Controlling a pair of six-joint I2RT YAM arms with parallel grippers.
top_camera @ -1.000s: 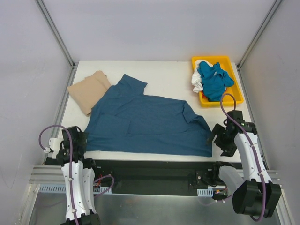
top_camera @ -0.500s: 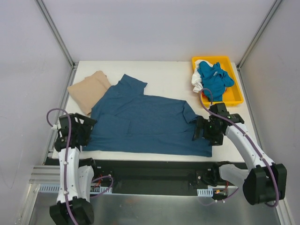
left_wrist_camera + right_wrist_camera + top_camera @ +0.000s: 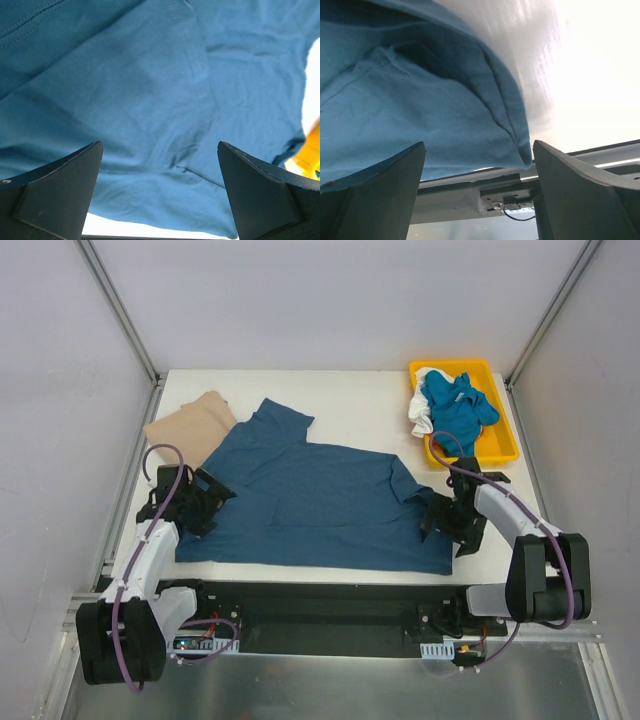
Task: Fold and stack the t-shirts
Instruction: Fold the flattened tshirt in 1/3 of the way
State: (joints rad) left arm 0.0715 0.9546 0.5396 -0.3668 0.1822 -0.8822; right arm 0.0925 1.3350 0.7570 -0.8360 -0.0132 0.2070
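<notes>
On the white table (image 3: 360, 405), the dark teal t-shirt (image 3: 320, 505) lies spread flat (tan t-shirt (image 3: 185, 435) touching its far-left corner). The left gripper (image 3: 203, 503) and right gripper (image 3: 447, 525), both wide and empty, sit over its side edges, seemingly just above; folding starts once each pinches cloth.

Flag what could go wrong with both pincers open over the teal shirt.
The right pincer sits at the near-right corner of the teal shirt, where cloth is folded double: it may catch one layer. That hem lies near the table edge and could slip off. The shirt meets the tan shirt; the left pincer might drag it.
</notes>
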